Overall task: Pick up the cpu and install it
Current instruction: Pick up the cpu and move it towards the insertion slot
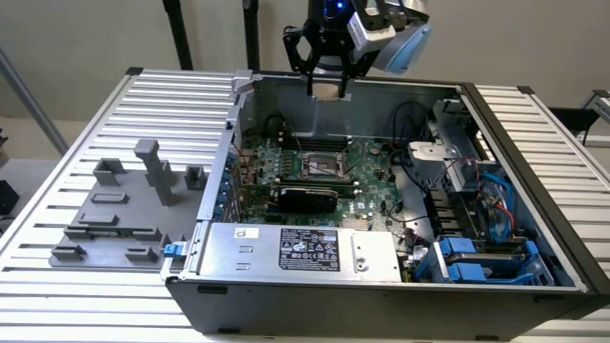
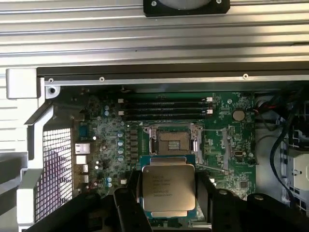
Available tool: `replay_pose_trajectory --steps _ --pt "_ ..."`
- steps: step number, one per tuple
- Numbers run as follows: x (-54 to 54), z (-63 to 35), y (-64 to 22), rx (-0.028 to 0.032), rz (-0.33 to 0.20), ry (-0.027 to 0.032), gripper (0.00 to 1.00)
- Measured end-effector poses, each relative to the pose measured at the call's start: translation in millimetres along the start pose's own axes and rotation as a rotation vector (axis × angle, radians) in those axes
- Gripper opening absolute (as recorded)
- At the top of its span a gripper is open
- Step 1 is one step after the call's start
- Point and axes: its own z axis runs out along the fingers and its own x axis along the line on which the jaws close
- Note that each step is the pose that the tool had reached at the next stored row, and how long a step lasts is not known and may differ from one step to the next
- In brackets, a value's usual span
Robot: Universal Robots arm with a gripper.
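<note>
Claw (image 1: pixel 329 75) was matte black, w/ jointed link fingers (image 2: pixel 126 212), blue LED (image 1: pixel 331 8) glowed on black wrist body, rounded pale blue-grey cam housing (image 1: pixel 401 43) w/ white block alongside, black mount plate (image 2: pixel 186 7) had 2 small silver screws (image 2: pixel 153 4)

Soft, even room light leaves the ribbed counter (image 1: pixel 171 100) pale, with bright streaks along its ridges. The computer case (image 1: pixel 381 300) interior beneath the jaws sits in dimmer shade. Between the dark, silhouetted jaws, the cpu (image 2: pixel 168 189) shows a mild sheen on its metal top.
</note>
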Motion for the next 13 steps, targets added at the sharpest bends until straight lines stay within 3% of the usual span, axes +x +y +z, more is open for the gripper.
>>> replay_pose_trajectory --steps 4,8,13 --pt "-12.2 6.6 9.0 0.0026 0.0 -0.0001 0.55" --pt "-16.9 13.9 10.3 0.0042 0.0 -0.0003 0.55" --pt "-18.0 14.8 10.3 0.0049 0.0 0.0006 0.55"
